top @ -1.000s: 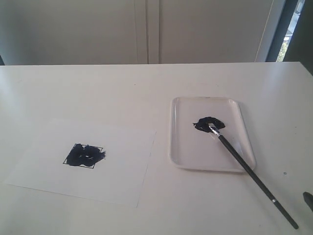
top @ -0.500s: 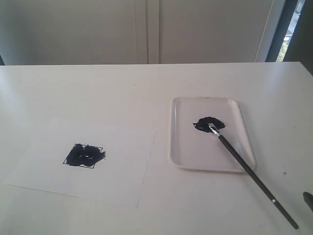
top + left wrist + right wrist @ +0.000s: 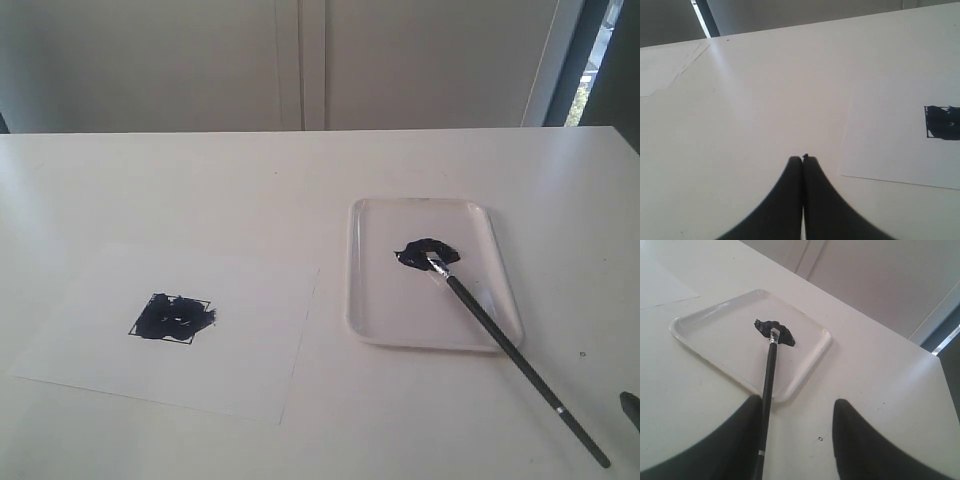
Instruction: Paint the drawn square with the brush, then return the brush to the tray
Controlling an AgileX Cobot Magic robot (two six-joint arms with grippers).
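The drawn square (image 3: 172, 318) on the white paper sheet (image 3: 250, 360) is smeared dark blue-black; the left wrist view shows the square (image 3: 942, 122) off to one side of my left gripper (image 3: 803, 158), which is shut and empty above bare table. The brush (image 3: 505, 340) lies with its bristles at the paint blob (image 3: 425, 250) in the tray (image 3: 352, 270) and its handle sloping over the rim onto the table. My right gripper (image 3: 798, 401) is open, and the brush (image 3: 769, 375) runs just inside one finger, not held. The tray (image 3: 685, 337) lies ahead of it.
The white table reaches back to a pale wall. In the exterior view only a dark fingertip (image 3: 630, 408) of the right gripper shows at the lower right edge, beside the handle's end. A small dark ring mark (image 3: 819, 439) lies on the table between the right fingers.
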